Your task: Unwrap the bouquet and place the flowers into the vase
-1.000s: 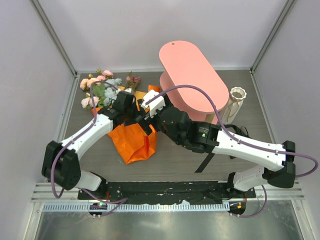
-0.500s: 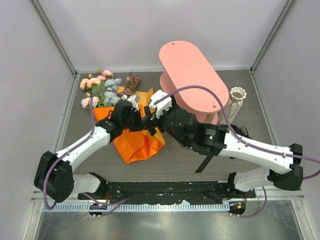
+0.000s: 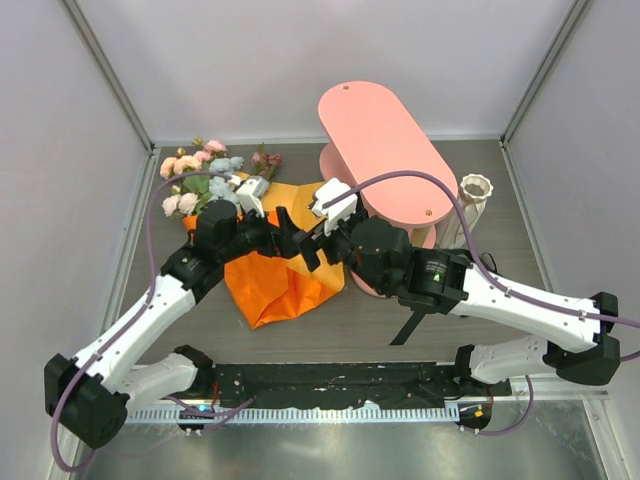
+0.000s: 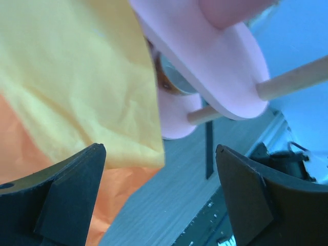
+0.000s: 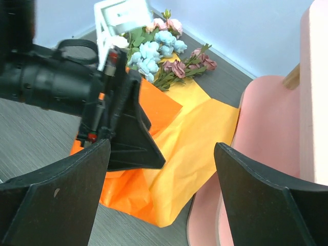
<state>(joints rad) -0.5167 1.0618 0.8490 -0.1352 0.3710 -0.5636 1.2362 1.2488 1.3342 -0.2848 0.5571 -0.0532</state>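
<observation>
The bouquet lies opened on the table: its orange paper point(image 3: 285, 280) is spread out loose, with one flap reaching toward the pink shelf. The flowers point(image 3: 205, 175), pink, pale blue and mauve, lie at the paper's far left end, also visible as flowers point(image 5: 159, 43) in the right wrist view. My left gripper point(image 3: 283, 238) hovers open over the paper point(image 4: 77, 92) with nothing between its fingers. My right gripper point(image 3: 315, 248) faces it closely, also open and empty, above the paper point(image 5: 195, 133). The cream ribbed vase point(image 3: 472, 200) stands upright at the right, beyond the shelf.
A pink oval tiered shelf point(image 3: 385, 150) on wooden dowels stands at the back centre, close to the paper's right flap; its tiers point(image 4: 205, 66) show in the upper right of the left wrist view. A black strip point(image 3: 410, 325) lies on the table under my right arm. White walls enclose the table.
Both grippers have moved right toward the shelf. The orange paper has spread out rightward and flatter. The left gripper's jaws have widened.
</observation>
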